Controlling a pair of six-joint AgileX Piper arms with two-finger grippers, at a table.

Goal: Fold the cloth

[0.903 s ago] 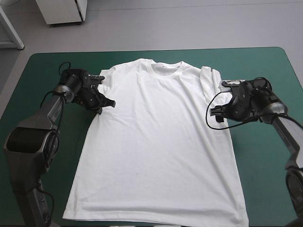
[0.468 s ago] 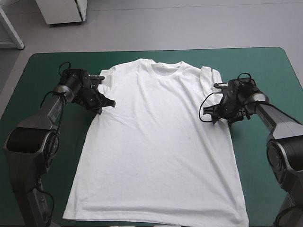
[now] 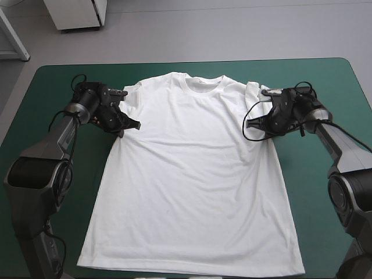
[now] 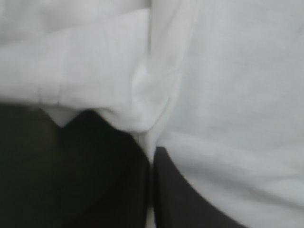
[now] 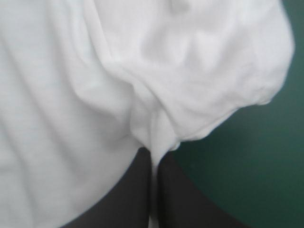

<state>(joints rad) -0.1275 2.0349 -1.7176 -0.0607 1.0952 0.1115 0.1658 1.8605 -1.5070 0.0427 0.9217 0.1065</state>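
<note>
The white, short-sleeved T-shirt (image 3: 192, 174) of thin, soft cloth lies spread flat on the desk (image 3: 325, 81), over the smooth teal-green cover (image 5: 247, 180). Its straight hem lies nearest, close along the desk's near edge. The body is broad and almost smooth, with a few faint creases, and narrows slightly toward the shoulders. At the T-shirt's armpit on the left arm's side, the left pincer (image 3: 129, 125) has its two curved black fingers (image 4: 118, 190) pressed together, with a thin ridge of white fabric nipped between them. The sleeve beside it is folded back on itself in a flat, hemmed flap. At the T-shirt's opposite armpit, the right pincer (image 3: 251, 125) is likewise clamped on a pinch of the cloth. The sleeve there bunches into soft, rounded puckers, its edge lying over bare cover. Farthest lies the T-shirt's round, banded collar, toward the desk's far edge.
</note>
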